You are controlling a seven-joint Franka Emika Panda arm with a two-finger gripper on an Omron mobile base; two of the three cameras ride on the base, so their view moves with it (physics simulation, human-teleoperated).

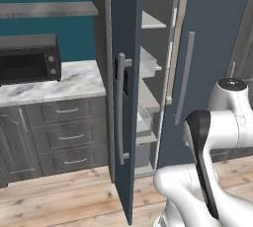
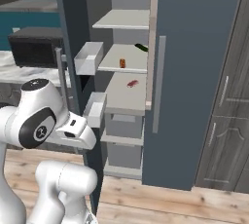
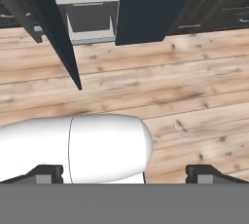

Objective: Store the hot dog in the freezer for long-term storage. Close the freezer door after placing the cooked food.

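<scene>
Hot dog (image 2: 132, 83) is already sitting on a pale shelf (image 2: 127, 96) inside the freezer (image 2: 124, 33), roughly mid-height, with a small orange item (image 2: 122, 63) on the shelf above it. So I'd say the storing part is done and what's left is shutting the freezer door (image 1: 126, 97), which stands wide open, edge-on in the left base view with its silver handle (image 1: 120, 112) facing us and white bins (image 2: 89, 57) on its inner face.

Claw (image 3: 124, 175) is spread fully open with nothing between the tips, and it's pointing down at the wooden floor (image 3: 194, 101), well clear of the fridge. The arm is folded back near the base.

Next move, as I read it: bring the hand up and around to the outer face of that door, somewhere near the handle, and push it round toward the cabinet. The door's bottom corner is just beside the robot, so the swing needs room. The microwave (image 1: 29, 63) on the worktop (image 1: 74, 85) is off to the side and shouldn't matter.
</scene>
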